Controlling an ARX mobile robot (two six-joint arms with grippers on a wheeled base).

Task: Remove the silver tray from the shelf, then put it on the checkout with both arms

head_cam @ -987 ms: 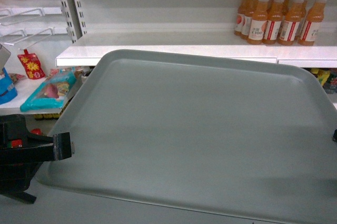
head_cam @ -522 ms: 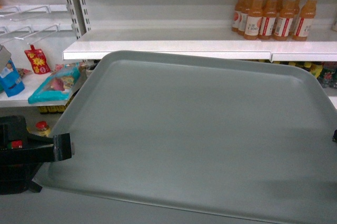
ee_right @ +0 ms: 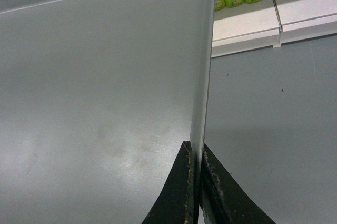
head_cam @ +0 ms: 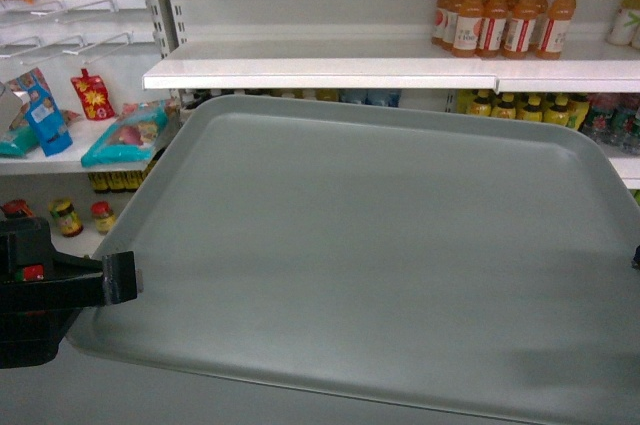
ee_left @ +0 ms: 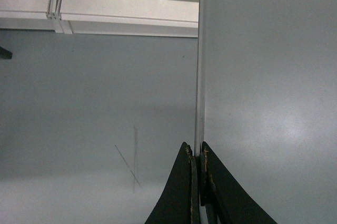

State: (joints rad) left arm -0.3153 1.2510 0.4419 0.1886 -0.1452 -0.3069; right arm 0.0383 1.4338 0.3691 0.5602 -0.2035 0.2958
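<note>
Since a second ago the shelving behind has slid higher in the head view, with more of the lower shelves and their goods now showing, while the silver tray (head_cam: 370,255) keeps the same place in that view. Nearest, the left end effector (head_cam: 128,277) pinches the tray's left rim; the left wrist view shows its two black fingers (ee_left: 185,192) pressed together on the thin edge. The right end effector (ee_right: 197,182) likewise pinches the right rim, and only a sliver of it shows at the right border of the head view. The tray is held in the air between the two, clear of the shelf (head_cam: 330,73), with grey floor (ee_left: 95,118) beneath it in both wrist views. It lies roughly flat, its long axis running left to right and its far edge toward the shelving. Beyond it, orange drink bottles (head_cam: 500,15) stand on the shelf's right part; yellow-capped bottles (head_cam: 520,105) sit on the level below, and to the left are a teal packet (head_cam: 125,135), a red pouch (head_cam: 92,93) and small jars (head_cam: 65,217).
</note>
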